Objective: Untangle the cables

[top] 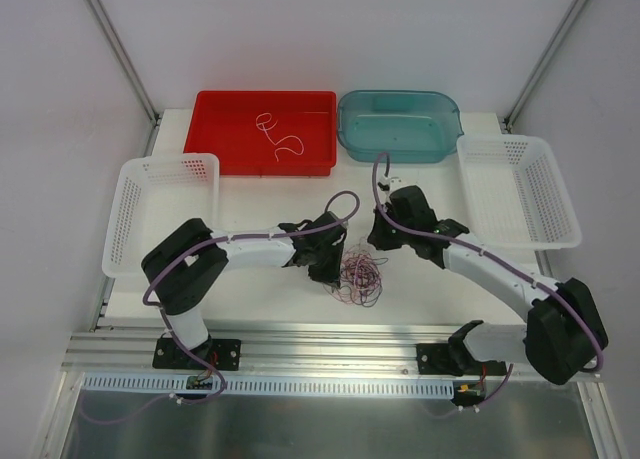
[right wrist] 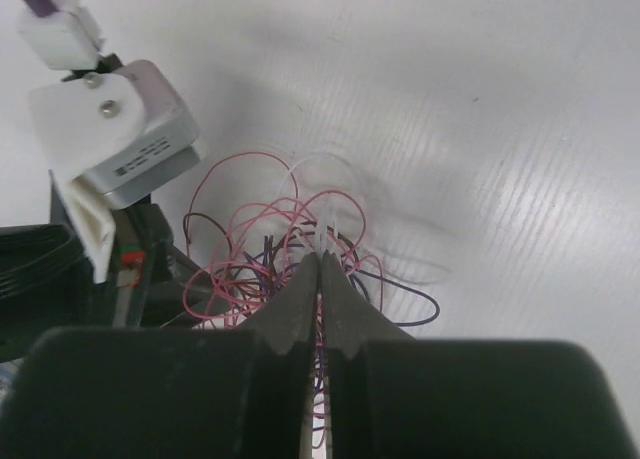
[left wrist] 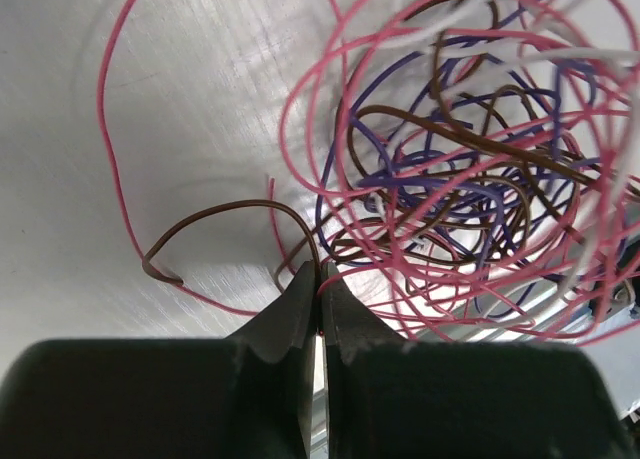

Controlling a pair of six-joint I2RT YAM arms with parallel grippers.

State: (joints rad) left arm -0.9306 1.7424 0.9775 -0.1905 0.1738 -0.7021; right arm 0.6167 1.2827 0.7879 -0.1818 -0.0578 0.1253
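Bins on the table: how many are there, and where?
4: a left basket at the table's left edge, a red tray and a teal tub side by side at the back, and a right basket at the right edge. None seems hidden.

Pink, purple, brown and white cables [top: 360,276]; red tray [top: 225,129], teal tub [top: 400,136]

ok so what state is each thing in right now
cable tangle, knotted in one loose clump between the grippers
left gripper, shut, tips pinching strands at the tangle's edge
right gripper, shut, tips pinching strands of the tangle
red tray, holds one loose white cable
teal bin, empty
left white basket, empty
right white basket, empty
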